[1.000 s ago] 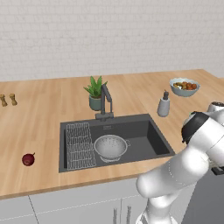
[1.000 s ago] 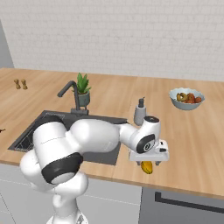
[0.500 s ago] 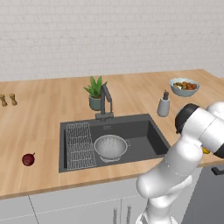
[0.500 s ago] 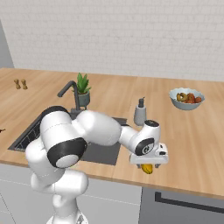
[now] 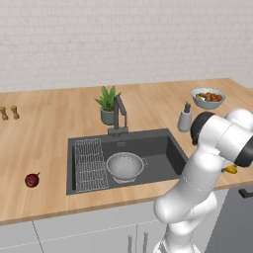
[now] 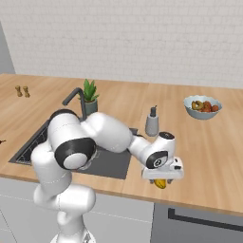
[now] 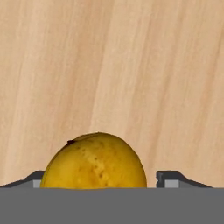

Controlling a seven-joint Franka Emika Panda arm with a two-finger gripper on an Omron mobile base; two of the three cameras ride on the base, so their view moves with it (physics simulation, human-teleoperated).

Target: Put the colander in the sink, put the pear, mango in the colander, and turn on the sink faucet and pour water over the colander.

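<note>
On the near right worktop (image 6: 209, 156), the tool (image 6: 161, 179) has come lower over the mango (image 7: 95, 161); its jaws straddle the fruit, open and starting to narrow, not yet gripping. Colander (image 5: 124, 165) waits in the sink (image 5: 163, 150); pear (image 5: 31, 180) lies far left.

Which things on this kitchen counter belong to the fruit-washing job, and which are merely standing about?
Belong: silver perforated metal colander; dark grey rectangular sink; dark red stemmed pear; yellow-orange oval mango; dark angular faucet.

Standing about: green potted plant; grey soap bottle; pale fruit bowl.
</note>
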